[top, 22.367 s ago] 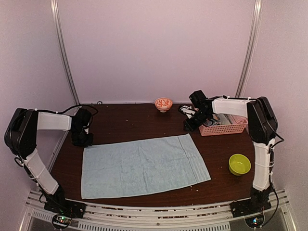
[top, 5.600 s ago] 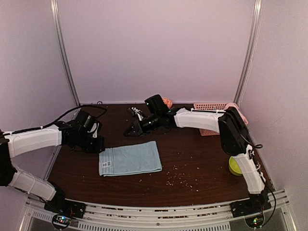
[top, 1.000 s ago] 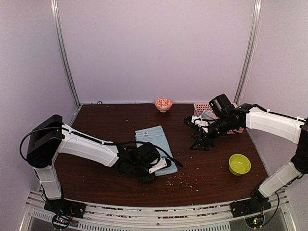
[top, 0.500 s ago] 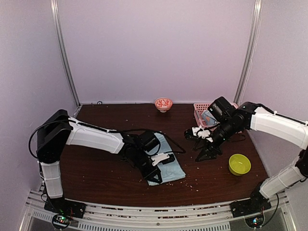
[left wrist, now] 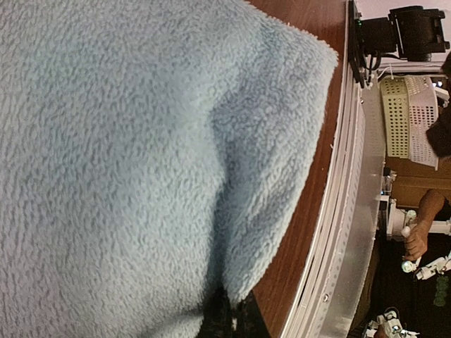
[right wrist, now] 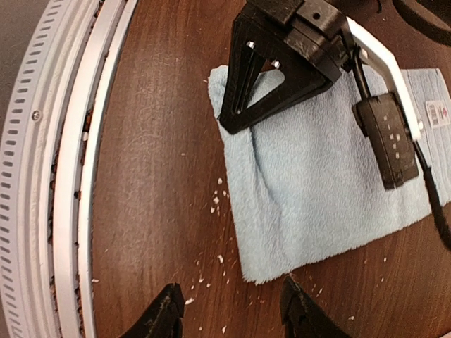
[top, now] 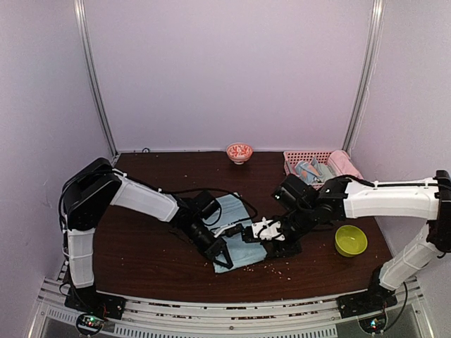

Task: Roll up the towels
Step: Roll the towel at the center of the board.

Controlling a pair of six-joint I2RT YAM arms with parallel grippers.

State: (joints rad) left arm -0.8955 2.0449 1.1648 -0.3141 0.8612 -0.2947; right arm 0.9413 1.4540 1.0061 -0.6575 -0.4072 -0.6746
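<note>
The plain towel (top: 246,255) — light blue, fleecy, folded into a small rectangle with a label near one edge — lies creased on the tabletop (top: 141,253), left of the lime-green bowl (top: 350,240). The left claw (top: 217,252) is pressed together, pinching the towel's near corner on the side away from the bowl. The right claw (top: 264,231) hangs spread at the towel's bowl-side edge — holding nothing.

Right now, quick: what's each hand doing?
Left hand: closed, pinching the light-blue towel at its edge.
Right hand: open, holding nothing, poised by the towel's corner.
</note>
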